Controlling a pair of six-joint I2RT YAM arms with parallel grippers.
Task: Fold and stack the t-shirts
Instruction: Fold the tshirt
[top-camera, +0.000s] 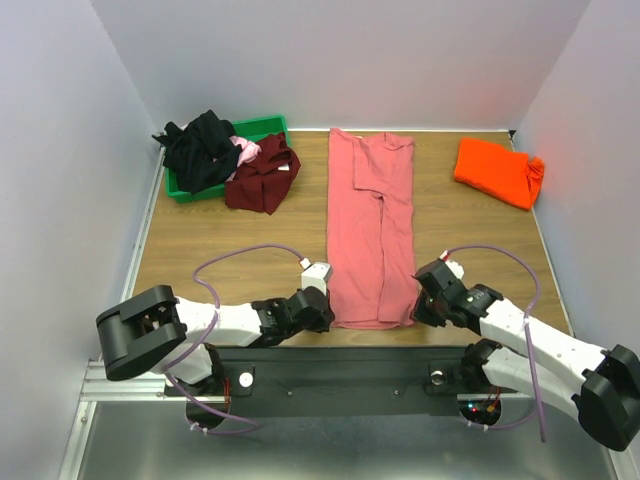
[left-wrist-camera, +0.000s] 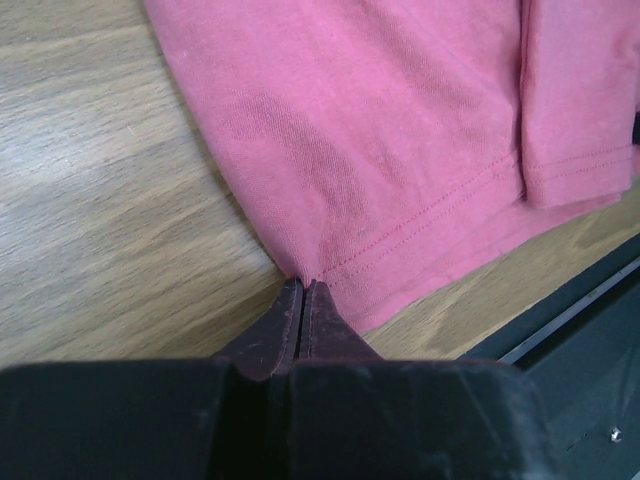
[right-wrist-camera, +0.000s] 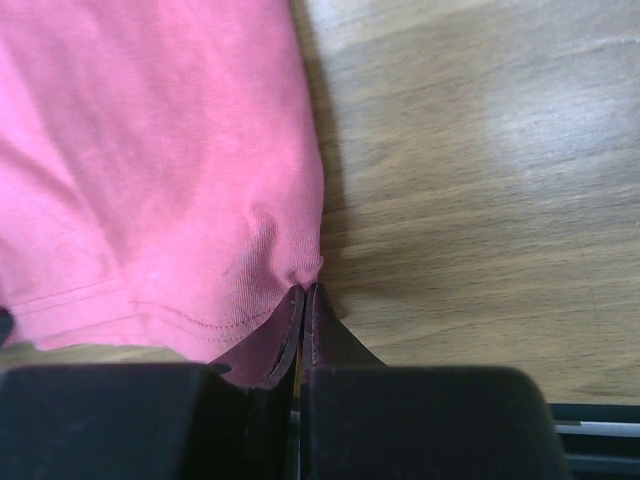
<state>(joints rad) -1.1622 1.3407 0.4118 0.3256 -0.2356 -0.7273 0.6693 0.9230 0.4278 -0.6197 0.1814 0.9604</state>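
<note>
Salmon-pink t-shirt (top-camera: 370, 230) runs lengthwise, neck far (hem near); left gripper (left-wrist-camera: 302, 290) and right gripper (right-wrist-camera: 305, 292) pinch its hem corners.

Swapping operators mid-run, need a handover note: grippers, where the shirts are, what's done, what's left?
Grippers: left gripper has its jaws shut on the near-left hem corner of the salmon-pink shirt. The right gripper has its jaws shut on the near-right hem corner.
Shirts: salmon-pink shirt lies flat mid-table, sides folded in to a long strip.
Done: orange shirt looks folded, far right.
Left: likely fold the strip hem toward neck and stack it. Then the black shirt, light pink shirt and maroon shirt, heaped at the green bin, far left.
</note>
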